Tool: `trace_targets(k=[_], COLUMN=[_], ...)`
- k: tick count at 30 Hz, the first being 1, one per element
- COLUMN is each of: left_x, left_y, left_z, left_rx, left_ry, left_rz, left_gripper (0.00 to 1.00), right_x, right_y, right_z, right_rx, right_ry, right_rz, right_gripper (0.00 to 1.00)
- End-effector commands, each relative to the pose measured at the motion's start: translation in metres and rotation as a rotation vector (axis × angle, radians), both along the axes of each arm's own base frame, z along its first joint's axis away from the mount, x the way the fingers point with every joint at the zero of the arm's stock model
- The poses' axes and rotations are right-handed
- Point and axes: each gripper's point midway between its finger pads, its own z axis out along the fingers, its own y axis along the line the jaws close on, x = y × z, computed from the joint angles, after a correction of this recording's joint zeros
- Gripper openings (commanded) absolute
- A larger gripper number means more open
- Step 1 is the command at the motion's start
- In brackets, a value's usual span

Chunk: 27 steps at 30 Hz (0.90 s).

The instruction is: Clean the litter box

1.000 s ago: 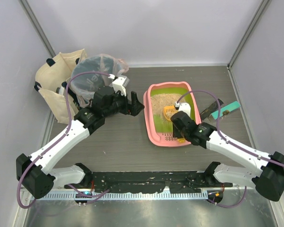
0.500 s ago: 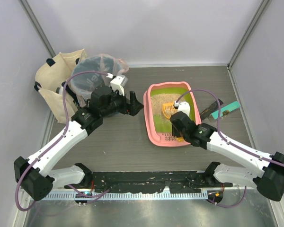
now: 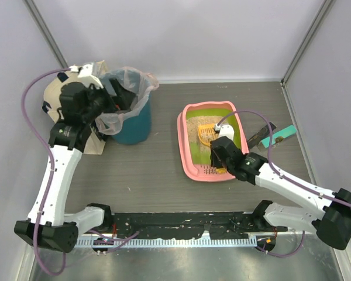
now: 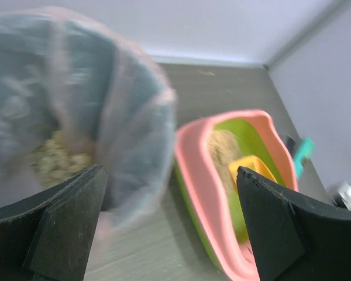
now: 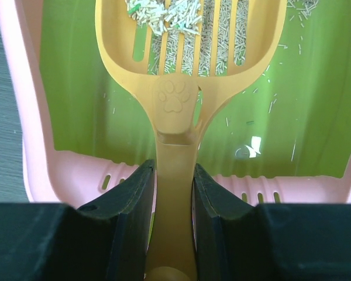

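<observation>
The right gripper [image 5: 173,175] is clamping the orange scoop [image 5: 190,52], its blade lying ahead along the long axis of the litter box [image 3: 181,140], while the open left gripper [image 4: 171,219] is hovering by the teal bin [image 3: 134,126].

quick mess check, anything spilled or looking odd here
Stray pellets lie scattered over the bare green floor of the litter box, and the clear liner droops down the outside of the teal bin. Nothing else stands out.

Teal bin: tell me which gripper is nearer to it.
Left. The left gripper hovers open over the left rim of the bin. The right gripper is off to the right, over the litter box, clamping the scoop by its handle.
</observation>
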Motion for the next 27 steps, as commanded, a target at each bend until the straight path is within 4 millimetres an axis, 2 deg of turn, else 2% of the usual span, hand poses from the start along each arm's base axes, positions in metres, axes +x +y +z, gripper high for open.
trace_targets(k=[1, 2, 3, 4, 5, 6, 7, 8, 11, 14, 15, 17, 18, 20, 23, 24, 27], left_x=[0.011, 0.016, 0.022, 0.025, 0.028, 0.030, 0.031, 0.033, 0.037, 0.042, 0.042, 0.044, 0.047, 0.049, 0.056, 0.060, 0.065], left_y=[0.064, 0.079, 0.103, 0.120, 0.141, 0.150, 0.170, 0.175, 0.183, 0.191, 0.193, 0.198, 0.199, 0.195, 0.191, 0.190, 0.182], left_z=[0.006, 0.000, -0.005, -0.017, -0.025, -0.032, -0.038, -0.038, -0.041, -0.047, -0.052, -0.056, -0.055, -0.061, -0.064, -0.071, -0.076], left_rx=[0.028, 0.074, 0.124, 0.161, 0.195, 0.208, 0.221, 0.213, 0.205, 0.247, 0.259, 0.274, 0.270, 0.252, 0.227, 0.223, 0.191], left_ry=[0.029, 0.040, 0.058, 0.100, 0.121, 0.140, 0.155, 0.146, 0.139, 0.165, 0.183, 0.187, 0.169, 0.161, 0.165, 0.188, 0.211], left_rz=[0.199, 0.251, 0.356, 0.408, 0.473, 0.498, 0.568, 0.585, 0.613, 0.640, 0.644, 0.662, 0.671, 0.656, 0.638, 0.626, 0.594], left_gripper=[0.97, 0.98, 0.98, 0.97, 0.97, 0.97, 0.97, 0.97, 0.94, 0.90, 0.87, 0.87, 0.83, 0.78, 0.74, 0.73, 0.67], right_x=[0.010, 0.008, 0.007, 0.008, 0.006, 0.005, 0.004, 0.003, -0.002, -0.004, -0.004, -0.003, 0.000, -0.002, -0.005, -0.008, -0.011], right_y=[0.002, 0.008, 0.012, 0.015, 0.016, 0.016, 0.013, 0.011, 0.012, 0.017, 0.016, 0.017, 0.018, 0.012, -0.001, -0.002, 0.005], right_z=[0.013, 0.020, 0.027, 0.041, 0.043, 0.043, 0.034, 0.027, 0.004, -0.002, -0.001, 0.014, 0.027, 0.029, 0.012, 0.002, -0.005], right_rx=[-0.010, 0.053, 0.111, 0.199, 0.221, 0.224, 0.188, 0.164, 0.126, 0.151, 0.150, 0.147, 0.160, 0.135, 0.075, 0.053, 0.062], right_ry=[-0.033, -0.052, -0.075, -0.141, -0.149, -0.148, -0.119, -0.101, -0.032, -0.022, -0.023, -0.042, -0.065, -0.071, -0.046, -0.021, 0.017], right_rz=[-0.026, -0.010, 0.003, 0.010, 0.013, 0.018, 0.013, 0.010, 0.021, 0.031, 0.022, 0.016, 0.014, 0.016, -0.012, -0.010, 0.015], right_gripper=[0.01, 0.01, 0.01, 0.01, 0.01, 0.01, 0.01, 0.01, 0.01, 0.01, 0.01, 0.01, 0.01, 0.01, 0.01, 0.01, 0.01])
